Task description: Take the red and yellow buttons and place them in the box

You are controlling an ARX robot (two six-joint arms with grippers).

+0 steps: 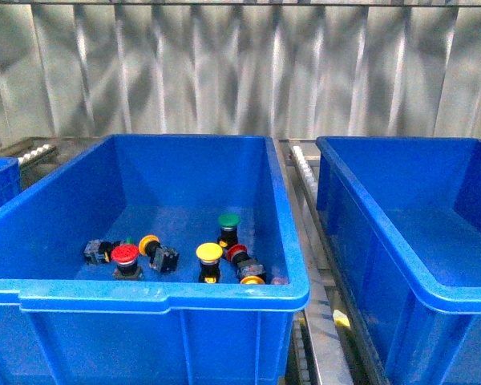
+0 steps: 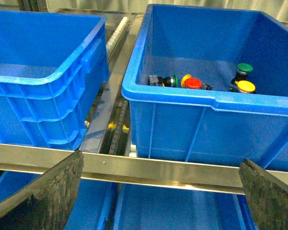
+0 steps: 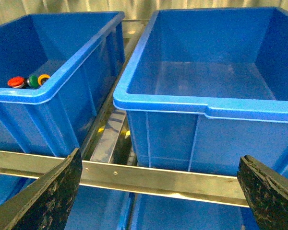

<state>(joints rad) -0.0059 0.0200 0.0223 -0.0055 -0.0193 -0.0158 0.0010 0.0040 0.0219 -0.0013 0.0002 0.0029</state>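
1. The left fingers (image 2: 53, 191) are spread wide apart with nothing between them. The right fingers (image 3: 48, 191) are spread just as wide and also hold nothing.
2. A metal rail (image 2: 158, 167) runs across in front of both pairs of fingers. The bins stand beyond it on a roller rack (image 1: 305, 172).
3. The middle bin (image 1: 164, 297) has a thick rolled rim and deep smooth walls. Its top is open, and the back half of its floor is bare.
4. All the buttons lie near the middle bin's front wall.
   - A red button (image 1: 125, 254) stands cap up toward the front left.
   - A tipped yellow button (image 1: 149, 244) lies just beside it.
   - A yellow button (image 1: 209, 253) stands near the middle of the front wall.
   - A second red button (image 1: 237, 253) lies on its side just to the right of that.
   - Another yellow cap (image 1: 252, 280) sits right against the front wall.
   - A green button (image 1: 228, 220) stands behind these.
5. The buttons are well apart from the left fingers, beyond the rail and behind the bin's near wall.
6. The box (image 1: 465, 301) stands at the right end of the rack. A narrow strip of rollers separates it from the middle bin. It faces the right fingers across the rail.
7. A left bin (image 2: 53, 76) stands on the middle bin's other side.
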